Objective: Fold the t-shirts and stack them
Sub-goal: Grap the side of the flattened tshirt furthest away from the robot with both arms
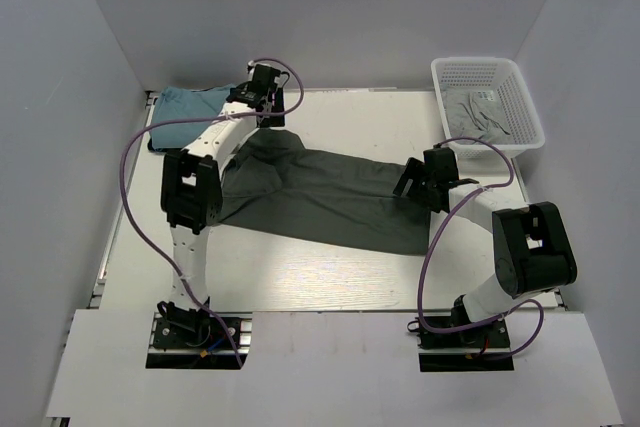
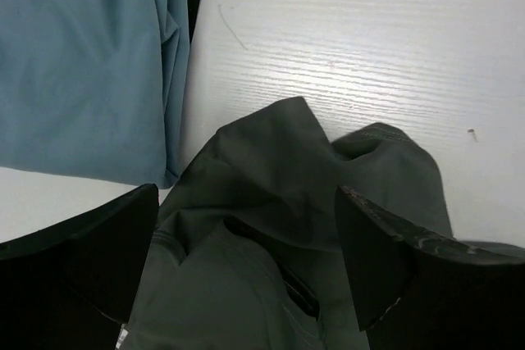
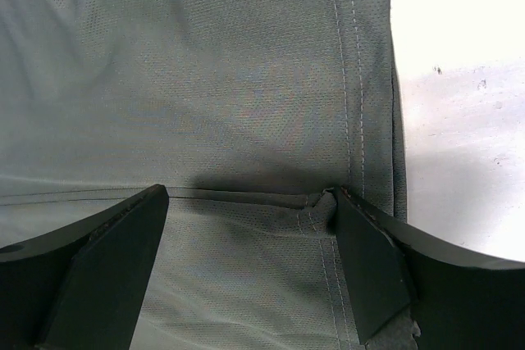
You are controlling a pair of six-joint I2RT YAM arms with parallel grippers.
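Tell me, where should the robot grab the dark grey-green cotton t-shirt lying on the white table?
Probably the stitched hem at the right end of the dark grey-green cotton t-shirt, coming straight down from above. The cloth lies flat on the white table, so only a top pinch at the edge works, and the open right gripper hangs over it.

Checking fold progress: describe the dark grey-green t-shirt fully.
The dark grey-green t-shirt lies on the white table, stretched in a long band from far left to near right, apparently folded lengthwise. Soft matte knit with a double-stitched hem. Its far-left end is bunched and wrinkled beside the teal t-shirt, under the open left gripper; the open right gripper straddles a fold near the hem.
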